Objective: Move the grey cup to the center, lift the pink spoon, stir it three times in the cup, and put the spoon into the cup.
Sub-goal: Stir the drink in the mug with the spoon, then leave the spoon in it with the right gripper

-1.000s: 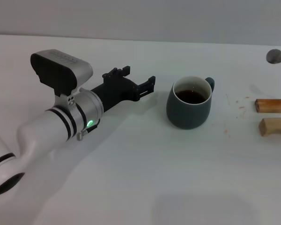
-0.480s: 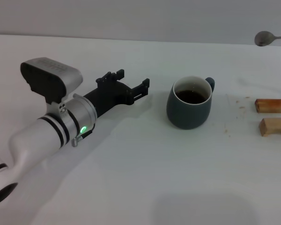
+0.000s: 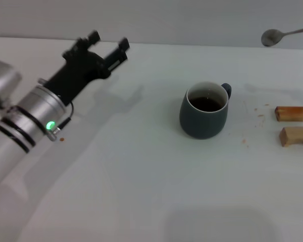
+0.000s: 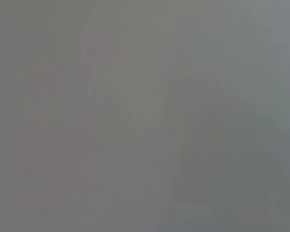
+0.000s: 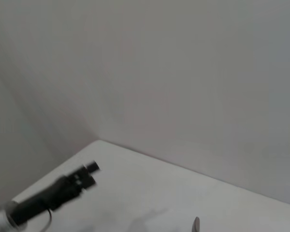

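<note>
The grey cup (image 3: 204,112) stands upright near the table's middle, handle to the far right, with dark liquid inside. My left gripper (image 3: 109,39) is open and empty, raised at the far left, well apart from the cup. It also shows far off in the right wrist view (image 5: 84,175). The pink spoon's silver bowl (image 3: 270,37) hangs in the air at the far right, above and beyond the cup. Its neck runs out of the picture, and its pink handle is out of view. My right gripper does not show. The left wrist view shows only grey.
Two tan wooden blocks (image 3: 291,113) (image 3: 296,135) lie on the white table (image 3: 141,176) to the right of the cup. Small brown specks are scattered between the cup and the blocks. A grey wall stands behind the table.
My left arm has drawn back from beside the cup, to the left and upward, still open. The spoon's bowl has moved up and to the left in the air.
</note>
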`<move>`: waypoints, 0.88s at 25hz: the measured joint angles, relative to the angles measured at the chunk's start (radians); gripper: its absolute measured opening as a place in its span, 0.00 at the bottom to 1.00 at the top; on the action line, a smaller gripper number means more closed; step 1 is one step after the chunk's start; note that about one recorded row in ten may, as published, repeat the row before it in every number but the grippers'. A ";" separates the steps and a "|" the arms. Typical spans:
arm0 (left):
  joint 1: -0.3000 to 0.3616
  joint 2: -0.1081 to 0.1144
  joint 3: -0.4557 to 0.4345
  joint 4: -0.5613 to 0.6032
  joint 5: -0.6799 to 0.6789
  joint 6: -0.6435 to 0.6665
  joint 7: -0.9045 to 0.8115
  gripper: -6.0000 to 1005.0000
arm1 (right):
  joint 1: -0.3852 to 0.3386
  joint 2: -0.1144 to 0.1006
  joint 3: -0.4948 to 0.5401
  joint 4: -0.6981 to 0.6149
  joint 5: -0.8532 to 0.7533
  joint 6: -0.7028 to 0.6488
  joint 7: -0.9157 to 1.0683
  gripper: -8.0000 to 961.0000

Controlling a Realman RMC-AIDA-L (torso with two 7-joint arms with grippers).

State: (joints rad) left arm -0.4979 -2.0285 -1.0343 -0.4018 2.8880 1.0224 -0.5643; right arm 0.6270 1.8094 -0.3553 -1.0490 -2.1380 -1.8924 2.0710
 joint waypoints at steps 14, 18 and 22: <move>0.041 0.003 -0.016 0.050 0.001 0.307 0.009 0.80 | 0.170 -0.035 -0.145 -0.037 -0.144 -0.055 0.146 0.10; 0.049 0.001 -0.016 0.051 0.001 0.331 0.011 0.76 | 0.209 -0.036 -0.186 -0.022 -0.186 -0.056 0.152 0.10; 0.055 0.000 -0.014 0.051 0.000 0.344 0.006 0.76 | 0.240 -0.029 -0.239 -0.008 -0.209 -0.048 0.153 0.10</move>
State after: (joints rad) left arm -0.4433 -2.0289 -1.0486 -0.3510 2.8885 1.3659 -0.5579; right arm 0.8669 1.7801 -0.5938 -1.0575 -2.3472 -1.9403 2.2242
